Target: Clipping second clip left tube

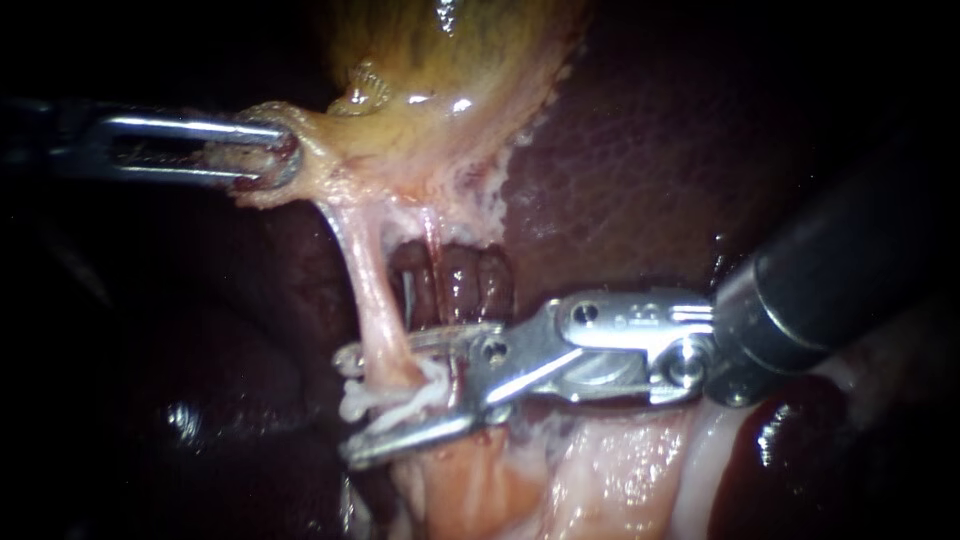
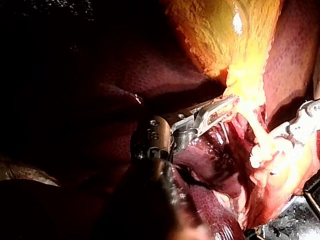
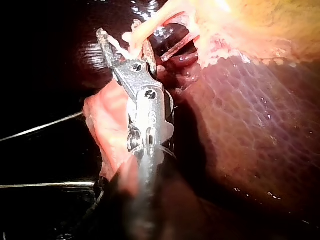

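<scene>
Left tube (image 1: 376,300) taut, pale (white clip (image 1: 388,397) across)

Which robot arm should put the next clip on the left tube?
Right. The right instrument has the left tube inside its open tip, with a white clip showing there. The left instrument is busy holding the gallbladder, which pulls the tube taut.

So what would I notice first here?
The shiny silver right instrument in the middle, its open pincer straddling the pale pink tube at a small white clip. Up left, the thin steel left instrument pinches the glistening yellow gallbladder, with dark red liver behind.
</scene>
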You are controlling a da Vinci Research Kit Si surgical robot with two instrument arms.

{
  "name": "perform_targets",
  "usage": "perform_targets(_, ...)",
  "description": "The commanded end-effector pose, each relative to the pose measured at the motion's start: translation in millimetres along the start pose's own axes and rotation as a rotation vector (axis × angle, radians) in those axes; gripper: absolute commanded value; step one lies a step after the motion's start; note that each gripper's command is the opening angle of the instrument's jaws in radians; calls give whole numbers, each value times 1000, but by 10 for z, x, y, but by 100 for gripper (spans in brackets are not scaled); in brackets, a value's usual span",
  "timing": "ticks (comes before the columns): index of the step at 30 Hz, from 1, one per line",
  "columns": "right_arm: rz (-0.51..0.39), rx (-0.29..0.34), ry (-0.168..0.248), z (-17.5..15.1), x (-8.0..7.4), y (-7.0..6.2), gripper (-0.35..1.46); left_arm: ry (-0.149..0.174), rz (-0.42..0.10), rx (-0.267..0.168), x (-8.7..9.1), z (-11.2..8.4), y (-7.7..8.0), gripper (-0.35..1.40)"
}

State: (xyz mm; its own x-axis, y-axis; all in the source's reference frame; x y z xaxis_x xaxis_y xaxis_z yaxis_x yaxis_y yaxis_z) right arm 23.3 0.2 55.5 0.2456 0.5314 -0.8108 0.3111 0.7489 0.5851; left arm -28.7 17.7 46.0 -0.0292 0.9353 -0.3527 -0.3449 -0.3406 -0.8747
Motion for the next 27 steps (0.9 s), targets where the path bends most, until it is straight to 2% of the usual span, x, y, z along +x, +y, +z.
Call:
perform_targets(1, -1, 1, 0, 0, 0, 0, 26, 0, 0, -1, 0, 0, 0, -35)
perform_targets(4, 5, 1, 0, 0, 0, -1, 17, 0, 0, -1, 0, 0, 0, -35)
perform_targets(9, 29, 11, -1, -2, -1, -2, -21, 0, 0, -1, 0, 0, 0, -35)
perform_targets(14, 45, 21, -1, -2, -1, -2, -35, 0, 0, -1, 1, 0, 0, -35)
perform_targets(20, 97, 42, -4, -3, -2, -1, -35, 0, 0, -1, 1, 0, 0, -35)
perform_targets(23, 115, 26, -44, -4, -2, -2, -35, 0, 0, -1, 1, 0, 0, -35)
perform_targets(27, 115, 25, -50, -6, -4, 1, -35, 0, 0, -1, 1, 0, 0, -35)
